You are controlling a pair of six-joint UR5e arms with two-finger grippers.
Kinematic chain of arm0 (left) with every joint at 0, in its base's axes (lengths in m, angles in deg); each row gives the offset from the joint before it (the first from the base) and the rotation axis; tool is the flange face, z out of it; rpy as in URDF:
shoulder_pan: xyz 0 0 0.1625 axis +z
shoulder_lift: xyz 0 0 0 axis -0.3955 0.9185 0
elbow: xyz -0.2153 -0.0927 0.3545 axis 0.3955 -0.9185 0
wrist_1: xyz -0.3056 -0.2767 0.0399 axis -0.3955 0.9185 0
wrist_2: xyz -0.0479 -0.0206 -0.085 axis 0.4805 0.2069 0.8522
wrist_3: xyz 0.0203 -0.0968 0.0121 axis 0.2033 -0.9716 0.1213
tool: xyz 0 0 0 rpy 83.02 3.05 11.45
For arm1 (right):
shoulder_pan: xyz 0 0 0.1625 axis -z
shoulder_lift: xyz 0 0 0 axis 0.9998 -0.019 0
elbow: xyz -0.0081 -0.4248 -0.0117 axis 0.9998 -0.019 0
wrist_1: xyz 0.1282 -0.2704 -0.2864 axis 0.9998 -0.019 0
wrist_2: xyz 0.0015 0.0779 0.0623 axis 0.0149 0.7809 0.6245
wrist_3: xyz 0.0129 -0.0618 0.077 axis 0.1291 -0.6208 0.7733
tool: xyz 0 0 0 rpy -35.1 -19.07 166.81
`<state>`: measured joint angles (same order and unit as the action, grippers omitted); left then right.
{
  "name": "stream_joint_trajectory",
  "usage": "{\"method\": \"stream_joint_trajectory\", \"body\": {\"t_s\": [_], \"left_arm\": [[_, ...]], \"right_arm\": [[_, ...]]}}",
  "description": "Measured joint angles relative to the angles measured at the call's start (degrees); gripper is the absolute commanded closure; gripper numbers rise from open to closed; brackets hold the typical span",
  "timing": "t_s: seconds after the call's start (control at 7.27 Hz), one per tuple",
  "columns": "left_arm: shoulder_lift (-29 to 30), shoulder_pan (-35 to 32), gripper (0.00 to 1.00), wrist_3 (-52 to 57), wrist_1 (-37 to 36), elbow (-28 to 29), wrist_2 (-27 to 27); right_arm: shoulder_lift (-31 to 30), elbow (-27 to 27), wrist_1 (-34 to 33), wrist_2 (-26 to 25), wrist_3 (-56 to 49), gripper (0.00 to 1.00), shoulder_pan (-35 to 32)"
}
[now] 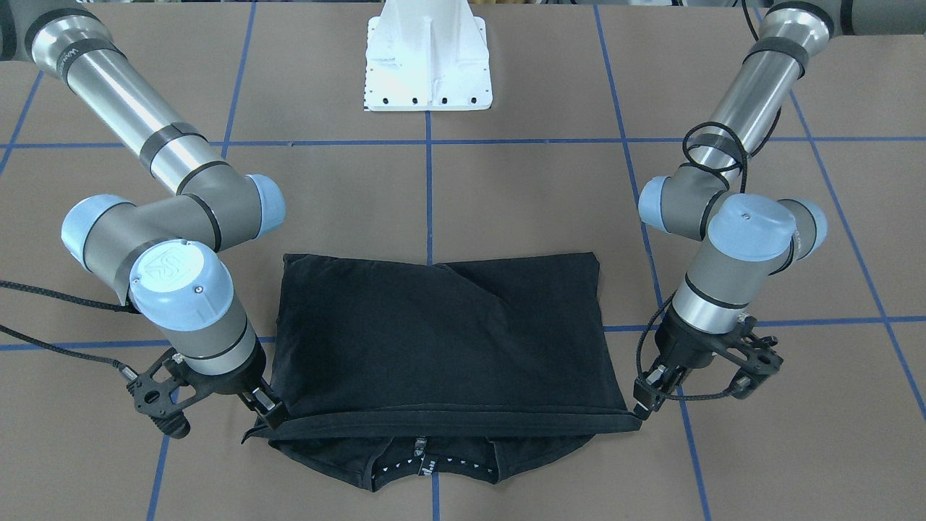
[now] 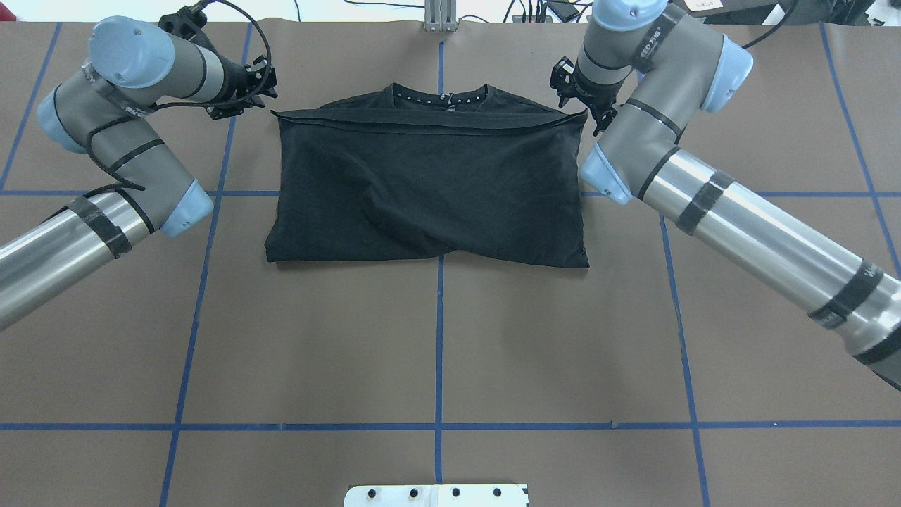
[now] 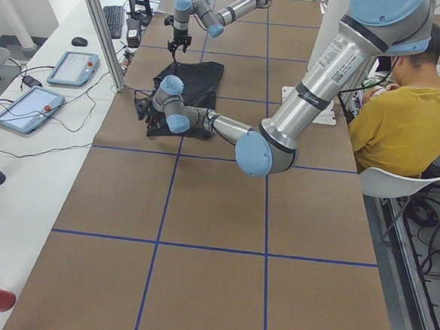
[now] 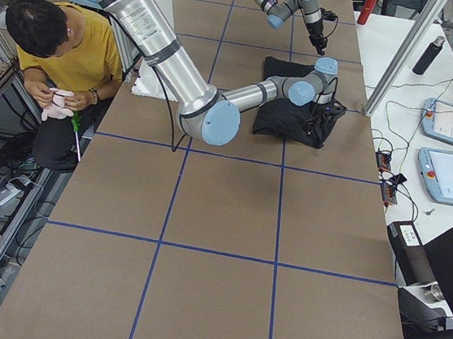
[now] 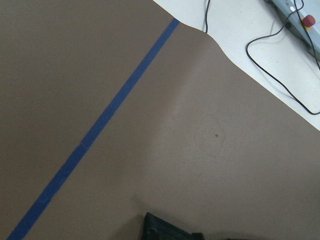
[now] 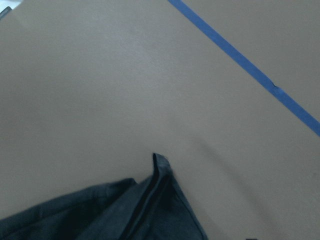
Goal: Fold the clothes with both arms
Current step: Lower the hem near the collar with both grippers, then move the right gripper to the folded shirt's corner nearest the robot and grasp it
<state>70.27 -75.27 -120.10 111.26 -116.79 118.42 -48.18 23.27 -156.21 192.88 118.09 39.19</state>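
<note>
Folded on the worktop (image 2: 436, 338), the black T-shirt (image 2: 422, 190) spreads robot-side of the jaws; its hem edge runs from left gripper (image 1: 642, 407) to right gripper (image 1: 269, 412); whether either jaws pinch cloth, I cannot tell

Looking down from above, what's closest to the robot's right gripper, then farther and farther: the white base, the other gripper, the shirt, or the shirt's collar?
Starting from the right gripper:
1. T-shirt, its corner right beside the gripper.
2. Collar, in the middle of the shirt's far edge.
3. Left gripper, at the shirt's other end.
4. White base, at the table's near edge.
</note>
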Motion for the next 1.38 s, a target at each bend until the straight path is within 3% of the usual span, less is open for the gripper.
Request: {"method": "stream_joint_trajectory", "body": {"t_s": [0.41, 0.83, 1.1, 1.24, 1.38], "left_arm": [[-0.42, -0.11, 0.62, 0.04, -0.36, -1.28, -0.14], [-0.44, -0.07, 0.62, 0.08, -0.39, -1.42, -0.35], [-0.42, -0.07, 0.62, 0.09, -0.41, -1.50, -0.41], [-0.42, -0.11, 0.62, 0.08, -0.45, -1.54, -0.45], [-0.43, -0.14, 0.62, 0.09, -0.46, -1.56, -0.49]], "right_arm": [[-18.25, 23.05, 3.72, -2.38, 6.79, 0.00, 5.83], [-27.34, 28.57, 16.05, -11.91, 14.09, 0.00, 13.88], [-28.87, 29.25, 18.48, -15.73, 14.95, 0.06, 16.86], [-29.25, 29.33, 18.55, -17.51, 15.04, 0.20, 18.32], [-29.42, 29.51, 18.50, -18.28, 15.09, 0.56, 19.10]]}}
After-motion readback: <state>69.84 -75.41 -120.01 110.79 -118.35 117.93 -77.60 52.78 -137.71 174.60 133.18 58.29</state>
